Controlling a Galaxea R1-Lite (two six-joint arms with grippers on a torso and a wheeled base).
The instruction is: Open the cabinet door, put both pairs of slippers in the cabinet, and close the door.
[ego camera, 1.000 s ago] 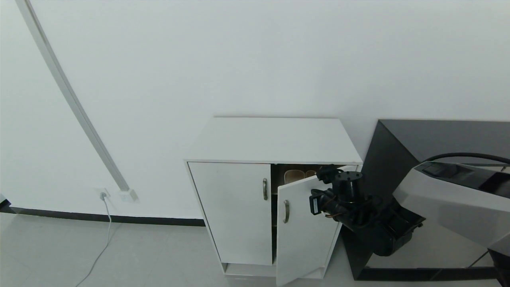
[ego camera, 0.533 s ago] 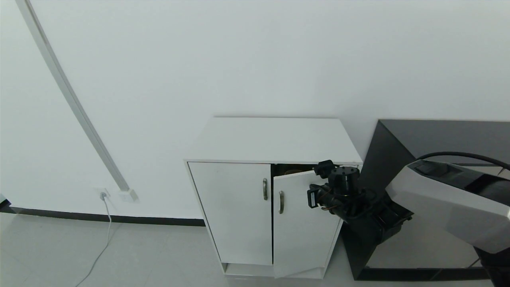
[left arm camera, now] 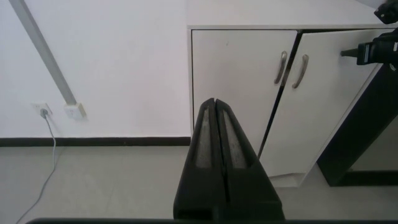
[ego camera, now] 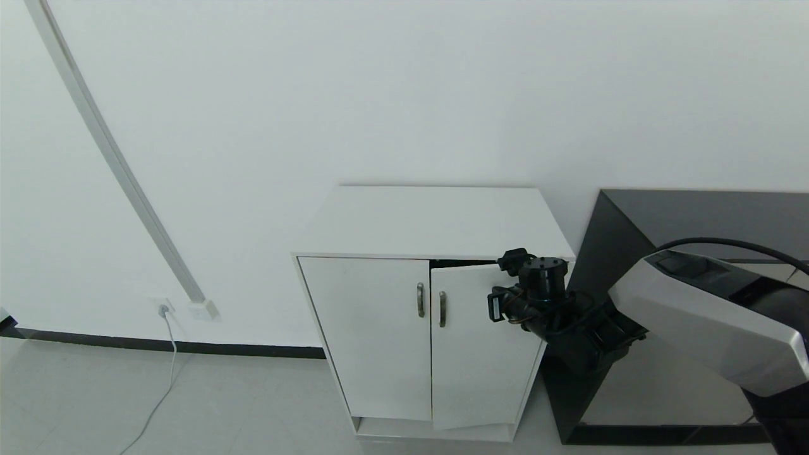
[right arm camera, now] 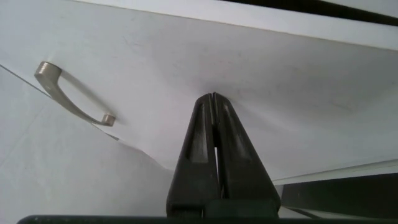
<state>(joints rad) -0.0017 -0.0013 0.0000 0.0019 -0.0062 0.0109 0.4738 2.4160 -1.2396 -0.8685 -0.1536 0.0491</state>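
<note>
we see right claw (right arm camera: 214, 98) clenched, empty, tips against right door (ego camera: 480, 354) of cabinet (ego camera: 430, 221); door almost flush (thin dark slit along top). left claw (left arm camera: 214, 104) clenched, empty, well apart, facing cabinet.

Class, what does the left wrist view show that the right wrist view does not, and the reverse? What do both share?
Left wrist view: the shut left gripper, the cabinet's left door, floor, wall socket and cable. Right wrist view: the shut right gripper, tips against the right door. Shared: that right door and its handle.
</note>
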